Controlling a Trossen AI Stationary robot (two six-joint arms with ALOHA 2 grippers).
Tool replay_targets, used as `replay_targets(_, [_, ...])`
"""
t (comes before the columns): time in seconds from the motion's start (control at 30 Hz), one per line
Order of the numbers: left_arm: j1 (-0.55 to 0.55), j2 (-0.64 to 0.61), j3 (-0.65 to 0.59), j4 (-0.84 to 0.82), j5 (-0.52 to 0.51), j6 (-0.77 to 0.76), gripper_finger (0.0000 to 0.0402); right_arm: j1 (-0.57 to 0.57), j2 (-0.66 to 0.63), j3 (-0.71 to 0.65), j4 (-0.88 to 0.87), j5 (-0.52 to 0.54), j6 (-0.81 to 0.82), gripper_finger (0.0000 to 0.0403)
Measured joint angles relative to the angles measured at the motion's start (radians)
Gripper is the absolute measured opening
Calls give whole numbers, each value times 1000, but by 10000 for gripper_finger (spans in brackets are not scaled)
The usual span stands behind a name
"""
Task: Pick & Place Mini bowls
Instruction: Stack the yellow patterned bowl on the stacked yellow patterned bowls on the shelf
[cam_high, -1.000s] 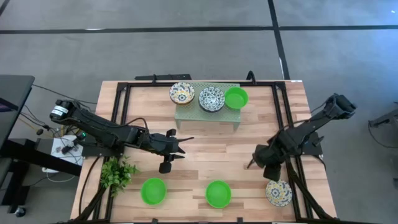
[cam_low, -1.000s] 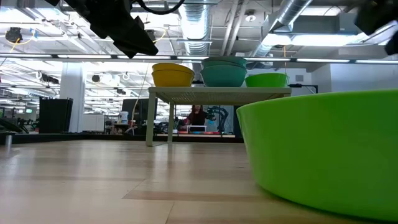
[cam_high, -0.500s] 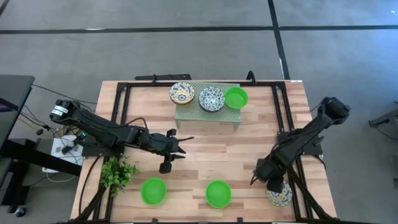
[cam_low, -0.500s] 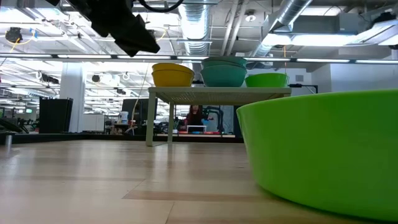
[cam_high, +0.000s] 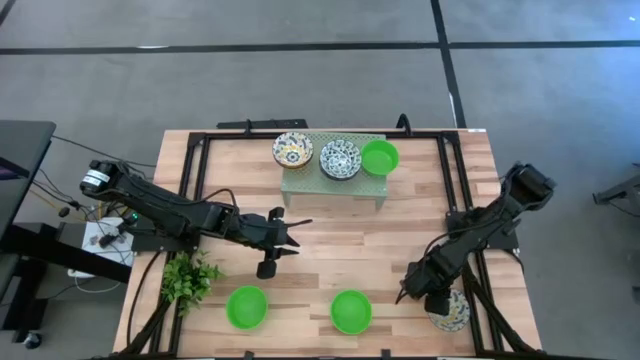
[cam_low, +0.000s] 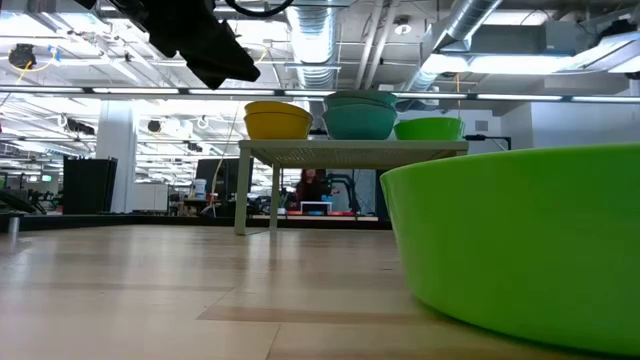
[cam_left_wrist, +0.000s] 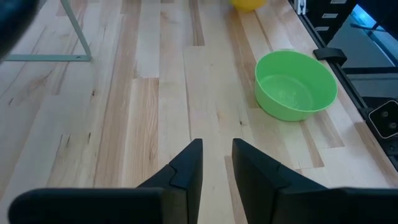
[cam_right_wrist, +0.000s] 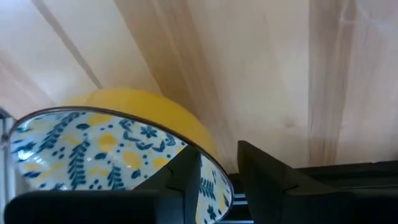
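Six mini bowls counted from above, three on the pale green rack at 12 o'clock, two plain green at 6, one patterned bowl at 5, right gripper fingers straddling its rim, not visibly clamped, left gripper mid-table, narrowly apart, empty, plant at 8.

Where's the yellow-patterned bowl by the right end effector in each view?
High: yellow-patterned bowl at the table's front right, partly under the right end effector.
Low: not in it.
Left wrist: partly in view at the top edge, right of centre.
Right wrist: bowl fills the lower left, rim between the fingers.
Shared landmark: the light wood table.
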Motion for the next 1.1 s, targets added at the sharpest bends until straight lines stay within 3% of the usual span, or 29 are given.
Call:
replay_targets(0.1, [0, 0, 0, 1, 0, 0, 88, 3, 10, 0, 3, -1, -18, 79])
replay_targets(0.27, [0, 0, 0, 8, 0, 0, 88, -7, -14, 5, 36, -23, -30, 14])
replay_targets(0.33, [0, 0, 0, 24, 0, 0, 88, -17, -25, 8, 49, -7, -27, 12])
replay_targets(0.57, [0, 0, 0, 136, 0, 0, 88, -115, -70, 54, 78, 245, -23, 7])
replay_targets(0.67, [0, 0, 0, 155, 9, 23, 88, -184, -81, 66, 116, 294, -5, 10])
replay_targets(0.83, [-1, 0, 0, 187, 82, 112, 88, -340, -52, 67, 188, 267, 21, 14])
replay_targets(1.1, [-1, 0, 0, 193, 72, 237, 93, -580, -5, 74, 252, 166, 5, 13])
